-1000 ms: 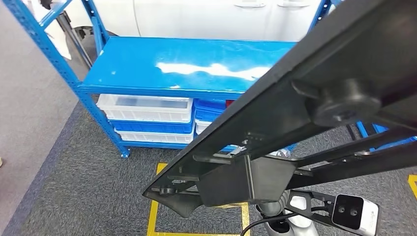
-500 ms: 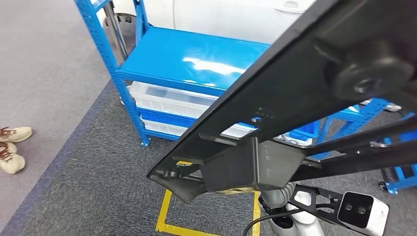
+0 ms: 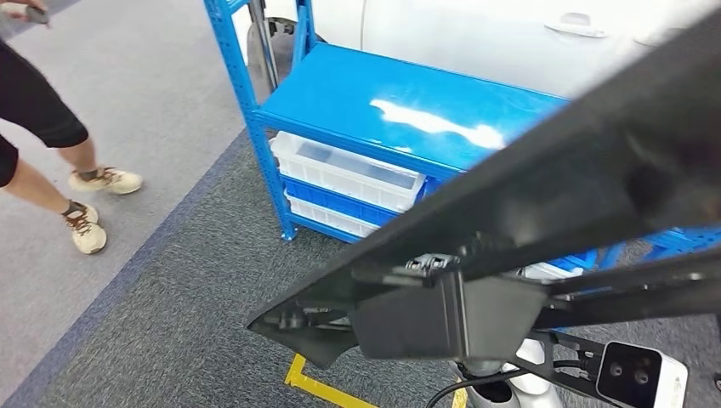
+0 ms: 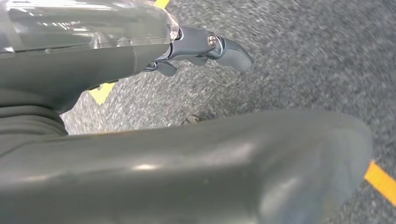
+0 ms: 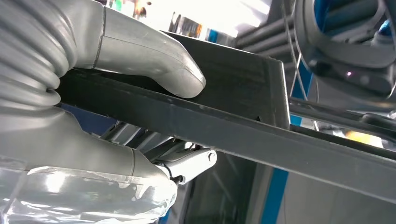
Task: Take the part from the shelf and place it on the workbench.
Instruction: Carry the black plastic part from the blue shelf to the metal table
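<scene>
The part (image 3: 544, 204) is a large black flat frame with bars and brackets, held up slantwise close in front of the head camera and hiding much of the scene. In the right wrist view my right hand (image 5: 70, 107) grips the part's edge (image 5: 261, 135), thumb (image 5: 154, 60) pressed on its upper face and fingers underneath. My left hand (image 4: 93, 70) hangs over the grey carpet, its thick thumb (image 4: 196, 168) and dark fingers (image 4: 224, 49) apart with nothing between them. The blue shelf (image 3: 408, 102) stands behind the part, its top board bare.
White and blue bins (image 3: 344, 170) sit on the shelf's lower levels. A white car body (image 3: 510, 34) stands behind the shelf. A person's legs (image 3: 51, 144) are at the far left on the lighter floor. Yellow tape (image 3: 315, 387) marks the dark carpet below the part.
The camera has turned, so the shelf has slid right in the picture and a person has come into view at the left. The part stays held in front of the camera.
</scene>
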Tool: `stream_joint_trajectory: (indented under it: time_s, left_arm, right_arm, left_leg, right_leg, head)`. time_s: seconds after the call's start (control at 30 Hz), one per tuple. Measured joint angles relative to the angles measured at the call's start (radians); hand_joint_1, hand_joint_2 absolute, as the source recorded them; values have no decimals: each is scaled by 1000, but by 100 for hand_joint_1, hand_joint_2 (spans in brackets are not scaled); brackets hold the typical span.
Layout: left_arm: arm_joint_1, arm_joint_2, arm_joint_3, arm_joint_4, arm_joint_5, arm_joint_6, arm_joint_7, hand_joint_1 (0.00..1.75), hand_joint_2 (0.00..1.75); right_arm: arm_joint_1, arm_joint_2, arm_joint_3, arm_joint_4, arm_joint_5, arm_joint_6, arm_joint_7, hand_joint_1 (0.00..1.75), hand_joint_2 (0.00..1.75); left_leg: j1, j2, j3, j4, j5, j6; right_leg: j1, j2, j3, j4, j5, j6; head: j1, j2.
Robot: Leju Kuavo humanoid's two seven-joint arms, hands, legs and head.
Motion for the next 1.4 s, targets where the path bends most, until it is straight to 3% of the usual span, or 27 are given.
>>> stream_joint_trajectory:
  time_s: [0.07,0.1,0.13,0.2,0.27,0.33,0.4,0.43,0.47,0.5,0.57,0.63,0.7,0.73,0.8,0.87,0.93,0.97,1.0,1.03,1.1,1.13,1.2,1.23,1.3,1.37,1.4]
  left_arm:
    - [-2,4,0,0,0,10,2,0,0]
    - [-3,6,0,0,-2,16,3,0,0]
    - [-3,7,1,0,-3,24,6,0,0]
    - [0,10,1,0,-8,38,9,0,0]
    - [2,11,1,0,-11,47,12,0,0]
    - [-1,12,1,0,-11,50,13,0,0]
    - [-3,13,1,0,-12,50,14,0,0]
    - [-3,13,1,0,-12,50,14,0,0]
    - [-2,14,1,0,-12,50,14,0,0]
    - [-2,14,1,0,-12,51,15,0,0]
    - [-3,14,1,0,-13,60,16,0,0]
    - [-5,14,2,0,-15,89,17,0,0]
    - [-2,15,6,0,-11,124,17,0,0]
    - [1,15,10,0,-7,137,16,0,0]
    - [3,15,18,0,-5,152,12,0,0]
    - [1,14,22,0,-13,154,13,0,0]
    - [1,12,22,0,-21,152,16,0,0]
    - [2,11,23,0,-23,147,20,0,0]
    - [4,10,23,0,-24,136,24,0,0]
    - [4,10,23,0,-25,122,29,0,0]
    - [2,10,23,0,-29,87,42,0,0]
    - [1,10,23,0,-32,72,48,0,0]
    - [3,10,23,0,-40,55,60,0,0]
    - [6,10,23,0,-43,51,67,0,0]
    - [7,10,23,0,-45,53,79,0,0]
    - [4,11,23,0,-46,56,88,0,0]
    - [3,12,24,0,-46,57,90,0,0]
  right_arm:
    - [3,8,0,-4,0,2,0,175,175]
    - [4,11,0,-6,0,0,0,175,175]
    - [6,13,0,-7,1,-4,0,175,175]
    - [8,14,0,-9,3,-14,0,175,175]
    - [9,15,0,-13,6,-20,0,175,175]
    - [12,15,0,-17,8,-21,0,175,175]
    - [18,15,0,-17,9,-21,0,175,175]
    - [21,15,0,-17,10,-21,0,175,175]
    - [23,15,0,-17,10,-21,0,175,175]
    - [23,15,0,-18,10,-21,0,175,175]
    - [24,15,0,-20,11,-25,0,175,175]
    - [28,14,0,-24,11,-36,0,175,175]
    - [36,14,0,-29,6,-40,0,175,175]
    - [40,15,0,-31,2,-36,0,175,175]
    - [51,16,-2,-36,-4,-16,0,175,175]
    - [66,18,-8,-39,-5,9,0,175,175]
    - [78,21,-16,-39,-4,25,0,175,175]
    - [81,22,-20,-39,-4,30,0,175,175]
    - [83,24,-24,-39,-3,34,0,175,175]
    - [85,27,-29,-39,-2,38,0,175,175]
    - [89,33,-41,-42,4,43,0,175,175]
    - [94,35,-48,-45,9,43,0,175,175]
    - [106,36,-59,-53,22,35,0,175,175]
    - [112,35,-63,-58,28,27,0,175,175]
    - [127,35,-71,-68,34,14,0,175,175]
    - [145,34,-75,-74,35,9,0,175,175]
    - [154,34,-77,-75,36,8,0,175,175]
  left_leg:
    - [-5,36,75,-136,44,9]
    - [-8,47,94,-174,52,17]
    - [-11,48,98,-186,51,25]
    - [-11,28,94,-189,57,38]
    - [-8,11,92,-194,63,49]
    - [-6,-6,88,-197,68,57]
    - [-7,-28,83,-195,72,59]
    - [-7,-41,81,-194,73,59]
    - [-7,-55,80,-193,74,57]
    - [-7,-68,80,-191,75,56]
    - [-6,-94,77,-188,77,49]
    - [-5,-118,68,-187,83,37]
    - [-1,-139,61,-191,90,22]
    - [-1,-132,58,-188,88,17]
    - [-3,-81,31,-130,49,11]
    - [-4,-28,-25,1,-22,7]
    - [-3,-16,-62,95,-55,4]
    - [-3,-13,-52,87,-45,4]
    - [-4,-7,-21,38,-19,5]
    - [-4,7,23,-36,11,7]
    - [-12,38,91,-158,45,19]
    - [-15,46,104,-184,48,26]
    - [-17,31,102,-191,48,40]
    - [-15,23,102,-194,50,45]
    - [-12,5,103,-201,57,55]
    - [-11,-15,101,-202,60,60]
    - [-11,-27,99,-202,61,61]
  right_leg:
    - [5,-20,1,7,-7,8]
    - [8,-28,1,10,-10,12]
    - [10,-36,1,12,-11,15]
    - [9,-44,1,14,-14,24]
    - [3,-10,-11,46,-41,35]
    - [-3,39,-59,153,-105,43]
    - [-5,54,-120,282,-155,45]
    - [-6,55,-132,306,-154,45]
    - [-7,57,-124,289,-132,44]
    - [-9,64,-97,232,-96,42]
    - [-14,111,-32,92,-36,39]
    - [-15,146,-5,26,-19,37]
    - [-12,131,-5,20,-15,30]
    - [-12,118,-2,15,-12,23]
    - [-13,90,2,4,-5,9]
    - [-7,59,2,2,-5,3]
    - [-2,28,1,3,-6,1]
    - [-1,14,1,3,-7,1]
    - [0,1,2,4,-8,2]
    - [1,-10,4,4,-10,3]
    - [6,-29,6,7,-15,11]
    - [8,-37,6,8,-17,14]
    - [11,-52,7,8,-18,23]
    - [9,-49,8,11,-22,28]
    - [4,-9,-10,58,-57,37]
    - [-1,41,-70,187,-126,42]
    - [-2,52,-103,255,-152,43]
  head:
    - [0,0]
    - [0,0]
    - [0,0]
    - [0,0]
    - [0,0]
    - [0,0]
    - [0,0]
    - [0,0]
    - [0,0]
    - [0,0]
    - [0,0]
    - [0,0]
    - [0,0]
    - [0,0]
    - [0,0]
    - [0,0]
    - [0,0]
    - [0,0]
    - [0,0]
    - [0,0]
    - [0,0]
    - [0,0]
    - [0,0]
    - [0,0]
    - [0,0]
    - [0,0]
    - [0,0]
